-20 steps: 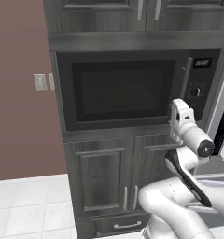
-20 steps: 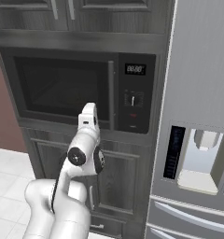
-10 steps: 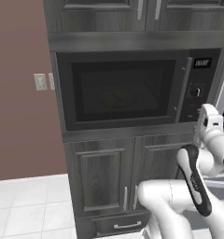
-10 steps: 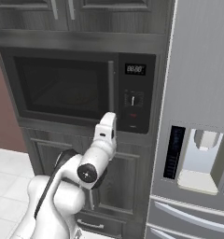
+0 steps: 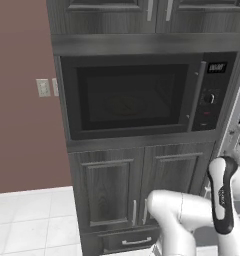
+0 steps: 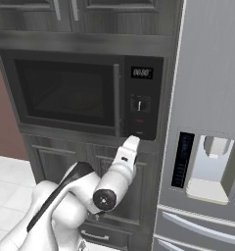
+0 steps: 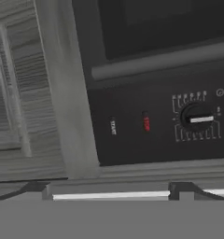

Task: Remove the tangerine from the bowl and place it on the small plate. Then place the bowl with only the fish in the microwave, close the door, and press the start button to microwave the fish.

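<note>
Gripper spread wide, holding nothing, aimed at the control panel from close range. Arm reaches up at 1 o'clock toward the microwave. Door shut; start button at the centre of the hand view, apparently unpressed: last step left.

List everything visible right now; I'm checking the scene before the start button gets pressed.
microwave: one, dark grey and black, built into the cabinet column.
door: one, dark glass, shut, grey bar handle at its right edge.
control panel: one, black, right of the door, with display, dial, start and stop labels.
cabinets: dark grey wood, above and below the microwave.
fridge: one, grey, right of the microwave, with dispenser.
wall: brown, left, with pale switch plates.
floor: white tiles.
gripper: one, fingers open, facing the control panel.
</note>
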